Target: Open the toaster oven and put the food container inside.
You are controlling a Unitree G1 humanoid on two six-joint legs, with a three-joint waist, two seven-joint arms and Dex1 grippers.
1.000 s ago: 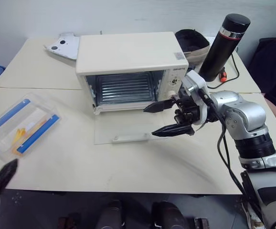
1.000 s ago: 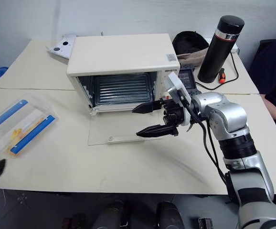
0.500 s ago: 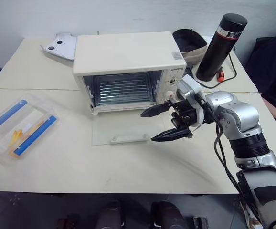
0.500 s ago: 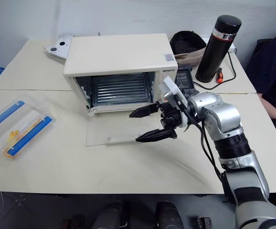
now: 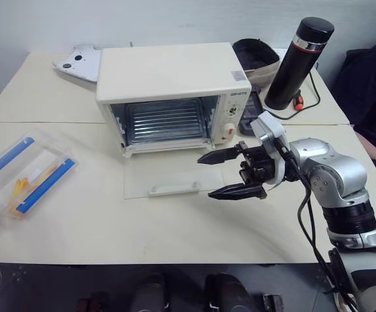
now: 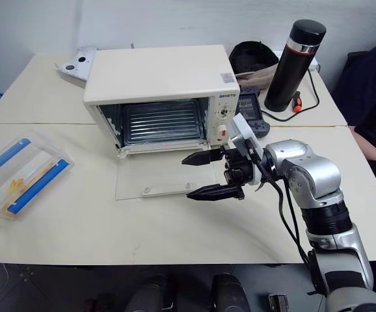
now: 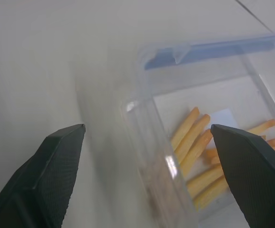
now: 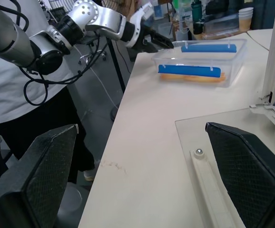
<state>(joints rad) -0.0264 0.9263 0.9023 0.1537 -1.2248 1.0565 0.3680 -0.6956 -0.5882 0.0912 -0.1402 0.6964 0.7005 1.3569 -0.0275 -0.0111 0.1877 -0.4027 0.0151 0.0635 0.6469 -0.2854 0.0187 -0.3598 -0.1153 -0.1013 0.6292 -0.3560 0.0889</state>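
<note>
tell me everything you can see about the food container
The food container is a clear, flat, rectangular plastic box with a blue clip strip along each long side. Yellow-orange fry-like sticks lie inside near one end. It lies flat and closed on the cream table, at the table's left edge, apart from the toaster oven. The open left gripper straddles one corner, its fingers not visibly touching it.

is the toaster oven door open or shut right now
Open. The cream-white boxy toaster oven has its glass door folded down flat on the table, white bar handle facing up, and the wire rack inside is exposed.
</note>
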